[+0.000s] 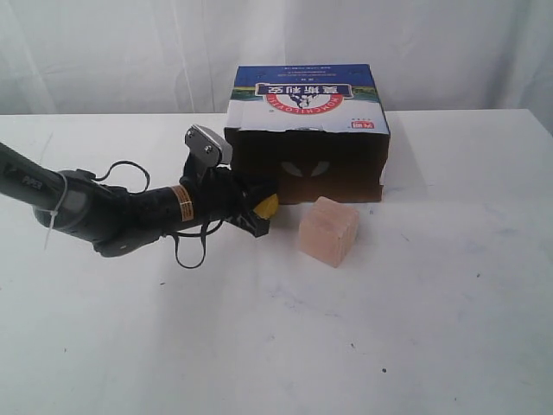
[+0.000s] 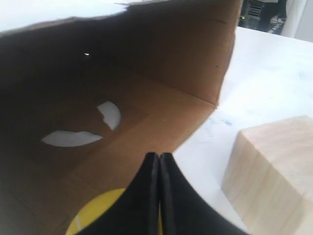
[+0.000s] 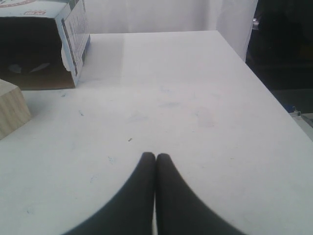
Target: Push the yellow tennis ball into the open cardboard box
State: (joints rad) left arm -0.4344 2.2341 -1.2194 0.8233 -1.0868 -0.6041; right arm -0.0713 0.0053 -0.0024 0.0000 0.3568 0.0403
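The yellow tennis ball [image 1: 266, 206] lies on the table at the mouth of the open cardboard box [image 1: 308, 104], near the box's left front corner. My left gripper [image 1: 256, 210] is shut, its tips reaching out above the ball. From the left wrist, the ball [image 2: 93, 215] shows partly under the shut fingers [image 2: 160, 155], with the box's brown interior [image 2: 146, 98] right ahead. My right gripper [image 3: 155, 156] is shut and holds nothing, over bare table well away from the box [image 3: 63, 24]; it is outside the exterior view.
A pale wooden cube [image 1: 328, 230] [image 2: 274, 171] stands just in front of the box's opening, right of the ball; it also shows beside the left fingers and as a wooden cube [image 3: 10, 107] in the right wrist view. White table [image 1: 389, 328] stretches around.
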